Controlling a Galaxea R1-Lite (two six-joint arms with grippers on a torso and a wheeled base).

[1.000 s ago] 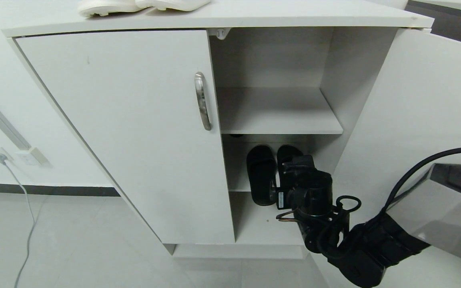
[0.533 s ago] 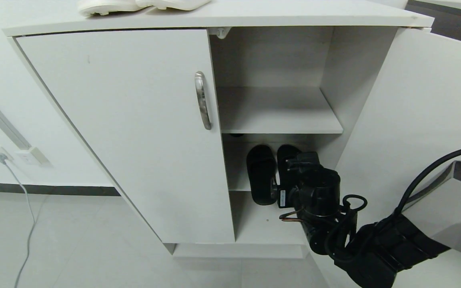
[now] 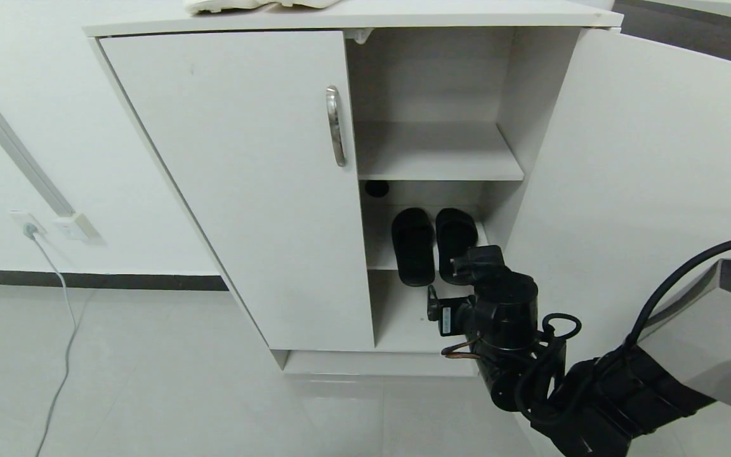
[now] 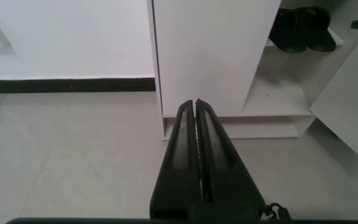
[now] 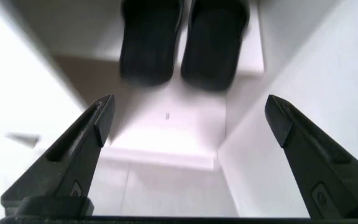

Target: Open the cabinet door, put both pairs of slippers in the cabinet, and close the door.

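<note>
A pair of black slippers (image 3: 432, 244) lies side by side on the cabinet's (image 3: 353, 19) middle shelf, toes inward. In the right wrist view the black slippers (image 5: 182, 37) sit just beyond my right gripper (image 5: 191, 118), which is wide open and holds nothing. In the head view the right gripper (image 3: 467, 263) hangs in front of the shelf edge, just below the slippers. A white pair of slippers (image 3: 245, 5) rests on the cabinet's top. My left gripper (image 4: 196, 109) is shut and empty, low over the floor facing the closed left door (image 4: 216, 50).
The right door (image 3: 625, 158) stands swung open beside my right arm. The left door (image 3: 245, 178) with its metal handle (image 3: 335, 125) is closed. The upper shelf (image 3: 435, 152) and bottom compartment (image 3: 403, 317) are bare. A cable (image 3: 61, 317) runs from a wall socket down to the floor.
The head camera has shifted, so the cabinet sits higher and looks smaller. My right gripper has drawn back from the black slippers, which stay on the shelf.
</note>
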